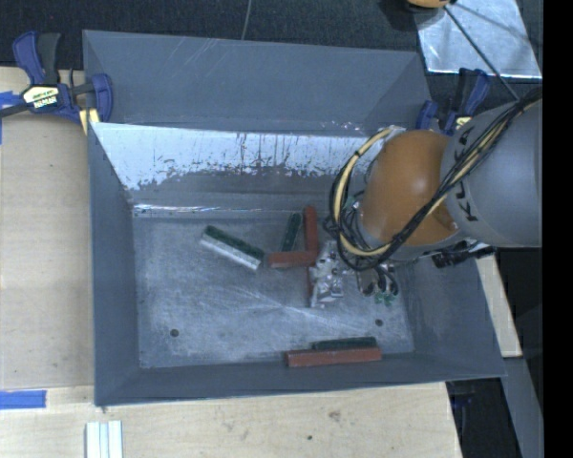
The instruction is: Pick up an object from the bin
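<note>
While the pincer (327, 286) hangs low over the right-centre of the bin (115, 256), open or closed I cannot tell | nearest thing: red-brown bar (288, 259), just up-left of it | long axis: roughly left-right | abuts: second red-brown bar (311, 227) lying front-to-back

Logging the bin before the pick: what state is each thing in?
Hand: low in the bin, beside the red bars.
Silver-green bar: lying flat, alone, left of centre.
Red bars: lying flat, joined in an L.
Dark green bar: lying beside the red bars.
Long red bar: flat along the near wall.
</note>
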